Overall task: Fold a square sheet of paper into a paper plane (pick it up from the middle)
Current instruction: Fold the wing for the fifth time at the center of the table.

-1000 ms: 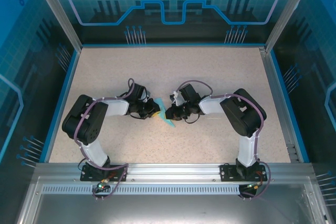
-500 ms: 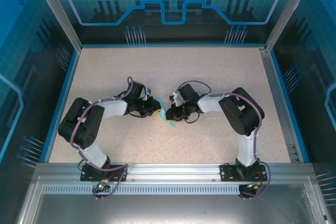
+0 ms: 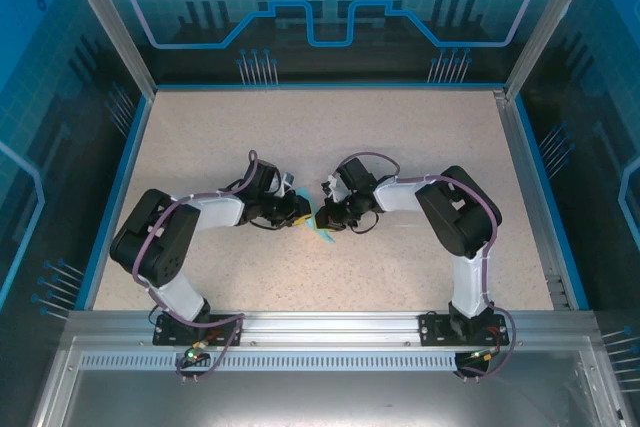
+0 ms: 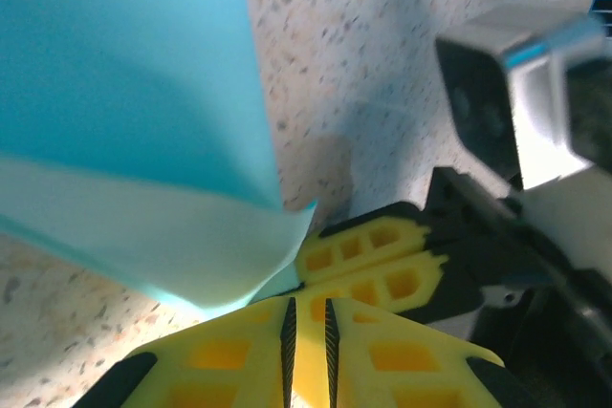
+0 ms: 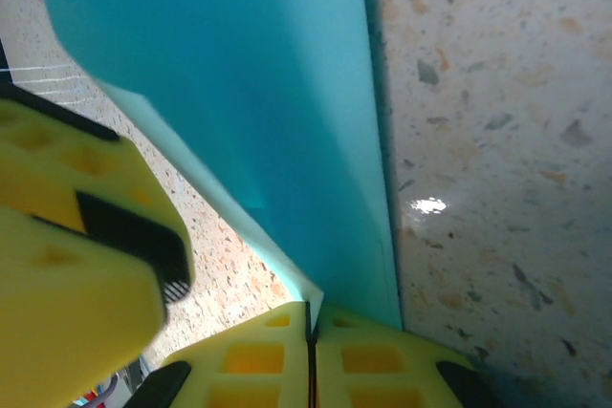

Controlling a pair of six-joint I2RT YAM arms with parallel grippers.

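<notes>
1. Top external view: the light cyan-blue folded sheet of paper [image 3: 322,231] lies at the middle of the speckled beige surface [image 3: 330,137], between the left tool [image 3: 302,213] and the right tool [image 3: 323,215].
2. The right tool is clenched on the paper's lower edge.
3. The left tool's jaws stand a slit apart at the paper's corner; if they grip it, I cannot tell.

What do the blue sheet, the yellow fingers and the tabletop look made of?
Sheet: thin matte paper, likely; it bends and holds a sharp edge. Fingers: probably moulded plastic, matte, with cut-out pockets. Tabletop: speckled stone-look surface, smooth and slightly glossy, given the light glint; actual material unclear.
</notes>
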